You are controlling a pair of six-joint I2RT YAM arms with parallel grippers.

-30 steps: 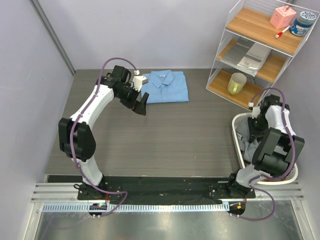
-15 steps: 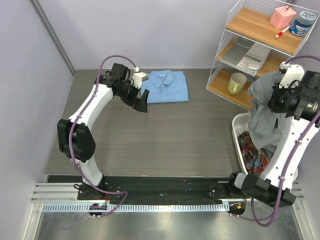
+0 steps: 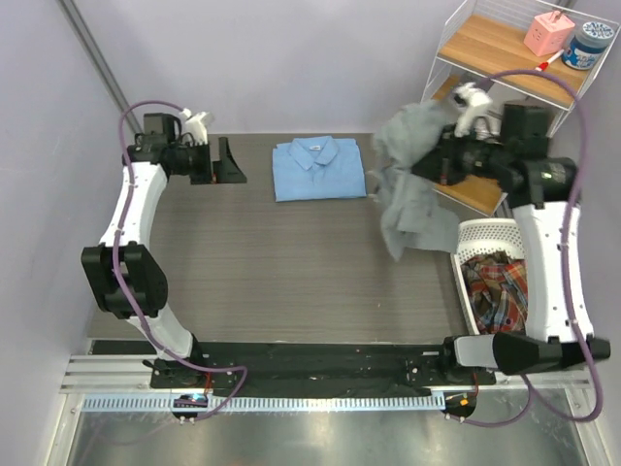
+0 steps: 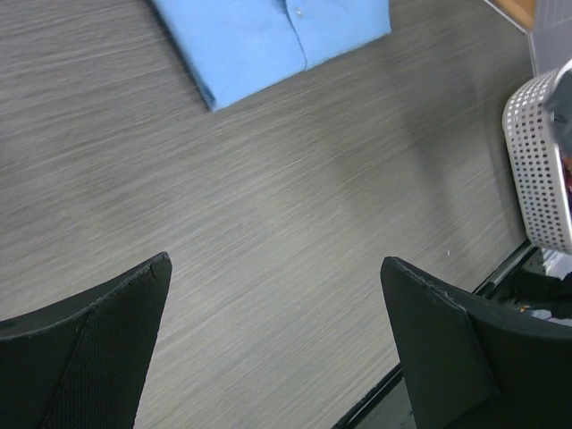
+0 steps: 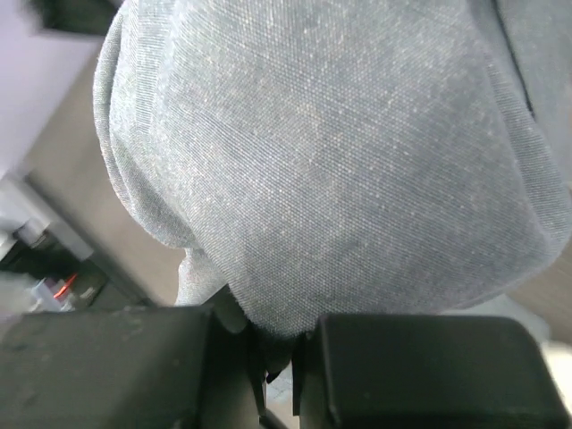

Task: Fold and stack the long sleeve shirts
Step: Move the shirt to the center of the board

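While the right gripper [image 5: 277, 350] pinches a bunched fold of the grey shirt [image 3: 406, 184] between its two black fingers, which are pressed close together on the cloth, the garment hangs crumpled in the air over the right part of the counter [image 3: 291, 272], toward the far right corner. From the wrist camera the grey cloth fills nearly the whole view and narrows down into the slim gap between the fingers. Its lowest tip dangles toward the wood-grain surface, and whether it touches there cannot be told.

Folded into a flat rectangle, the light blue shirt [image 3: 318, 168] lies at the far edge of the counter, about midway along it, with its collar toward that edge and its button front up. Seen from above, the hanging grey cloth comes just beside the blue shirt's right side; contact between them cannot be judged.

Near the far left corner, the left gripper [image 4: 275, 268] is held above bare counter with its jaws spread wide and nothing between them, well apart from the blue shirt.

At the right edge stands a white perforated basket [image 3: 473, 226] holding a plaid cloth [image 3: 495, 286] in red and blue. By the far right corner rises a wire shelf rack [image 3: 505, 44] with wooden shelves
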